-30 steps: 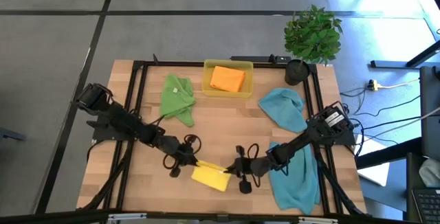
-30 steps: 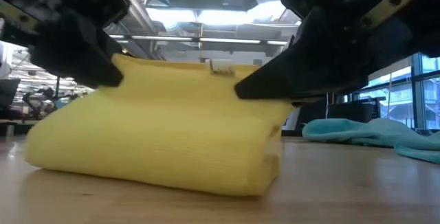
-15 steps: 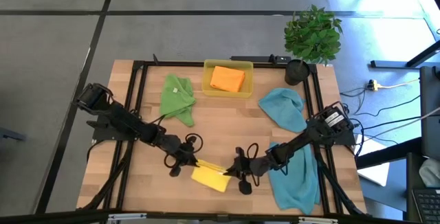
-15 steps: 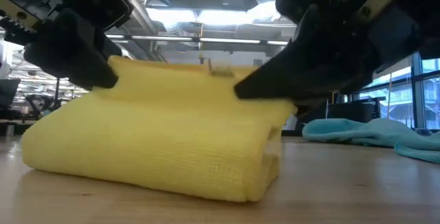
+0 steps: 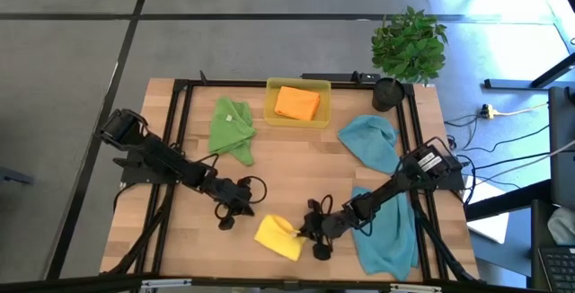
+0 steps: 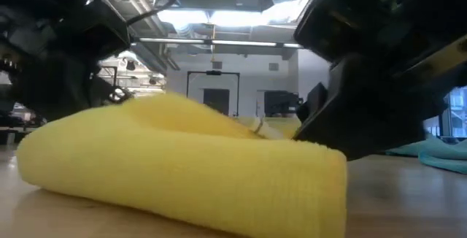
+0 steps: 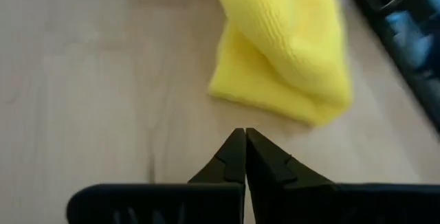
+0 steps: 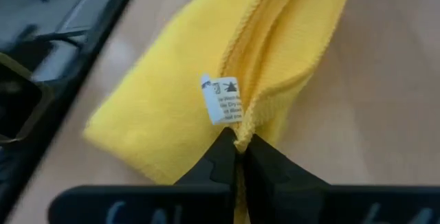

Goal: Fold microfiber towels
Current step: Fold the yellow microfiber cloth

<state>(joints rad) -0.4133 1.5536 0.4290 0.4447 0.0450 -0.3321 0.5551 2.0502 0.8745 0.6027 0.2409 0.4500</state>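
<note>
A folded yellow microfiber towel (image 5: 277, 237) (image 6: 182, 169) lies near the table's front edge. My right gripper (image 5: 302, 230) (image 8: 238, 140) comes at it from the right and is shut on its edge beside the white label (image 8: 221, 100). My left gripper (image 5: 246, 210) (image 7: 240, 135) is shut and stands just left of the towel (image 7: 282, 52) with bare wood between them. A green towel (image 5: 232, 127) lies far left. An orange towel (image 5: 296, 102) lies in the yellow tray (image 5: 269, 113). Two teal-blue towels (image 5: 370, 140) (image 5: 388, 230) lie at the right. My right gripper pinches the yellow towel's hemmed edge (image 8: 242, 129) between its two fingers, just below the label. The fingers slant down from the table's right side. Several layers meet at that edge. The folded towel rests on the table, its edge by the fingers slightly raised.
A potted plant (image 5: 409, 46) stands at the far right corner. A black frame (image 5: 180, 95) runs round the table. Bare wood (image 5: 296, 167) shows in the middle between the towels.
The yellow towel has come out of my left gripper, which has drawn back a little to the left. My right gripper has sunk toward the near edge with its edge. The towel's raised far edge has dropped, and the towel has turned and bunched into a shorter shape.
</note>
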